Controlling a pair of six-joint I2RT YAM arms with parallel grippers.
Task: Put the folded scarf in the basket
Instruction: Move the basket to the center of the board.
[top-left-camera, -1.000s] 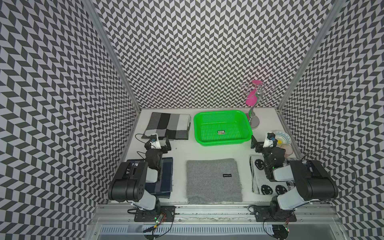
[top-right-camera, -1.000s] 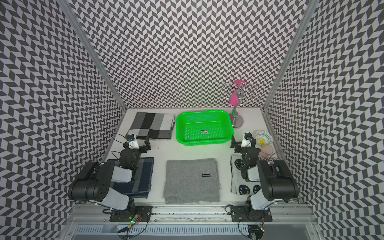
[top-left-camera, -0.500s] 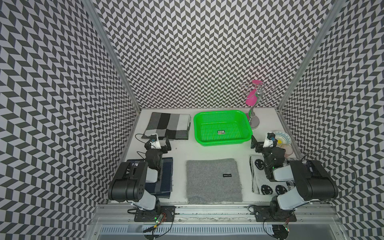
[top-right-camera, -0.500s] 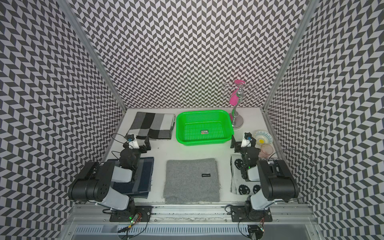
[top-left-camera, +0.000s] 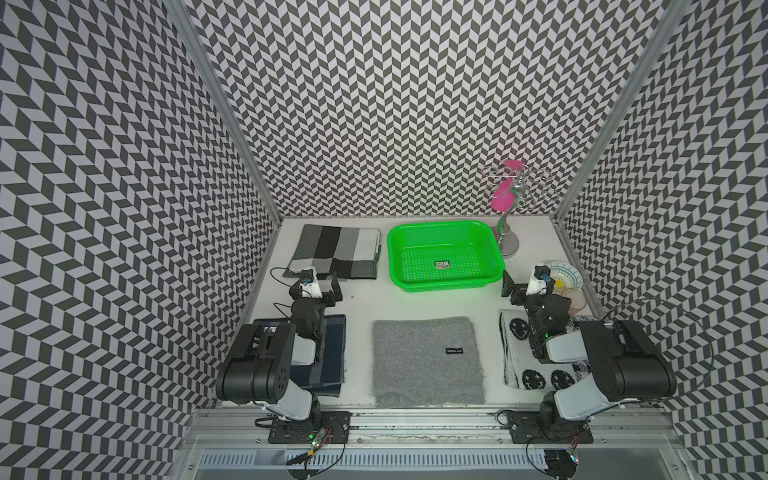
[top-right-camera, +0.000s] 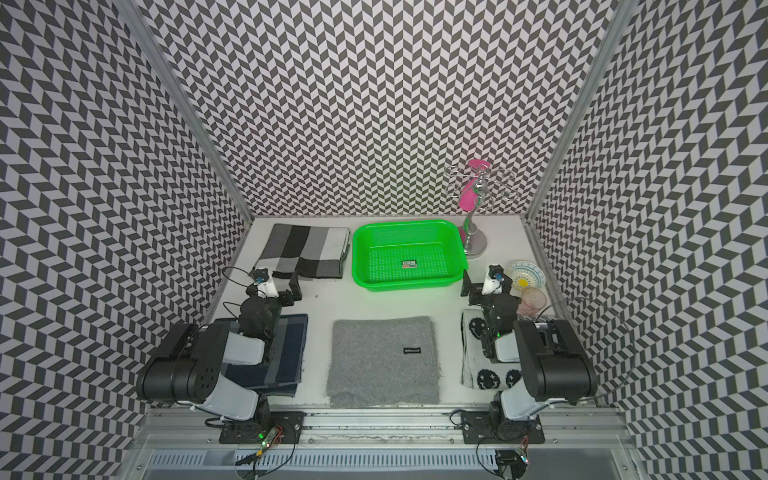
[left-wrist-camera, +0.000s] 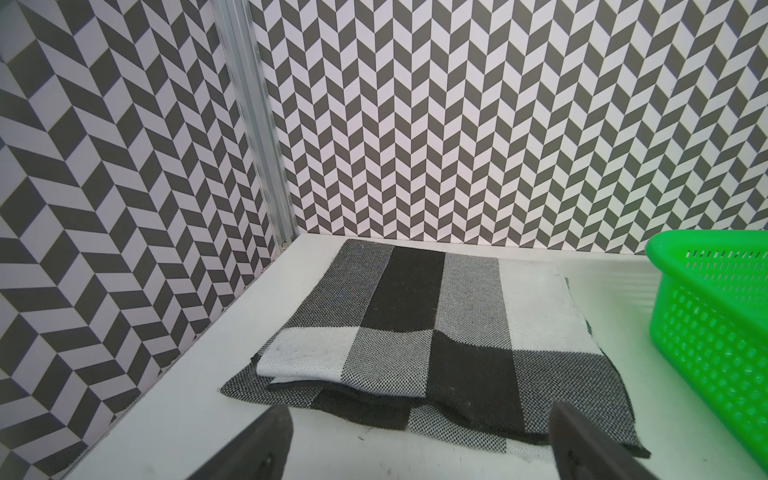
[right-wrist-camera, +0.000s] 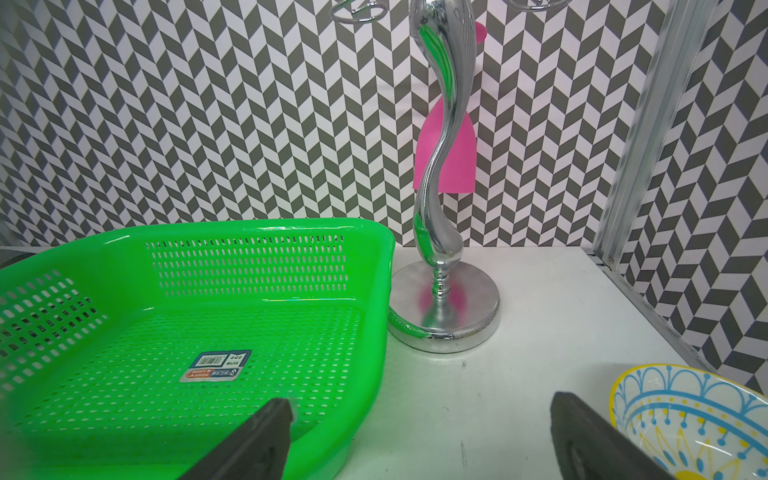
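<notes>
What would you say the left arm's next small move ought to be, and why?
Probably ease the left gripper forward and down onto the near edge of the checked scarf: its jaws stand open just short of that edge, and the basket beside the scarf holds no scarf yet.

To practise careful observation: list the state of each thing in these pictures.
Basket: empty, upright.
Grey scarf: folded, lying flat.
Checked scarf: folded, lying flat.
Left gripper: open, empty.
Right gripper: open, empty.
Pink cup: hanging on stand.
</notes>
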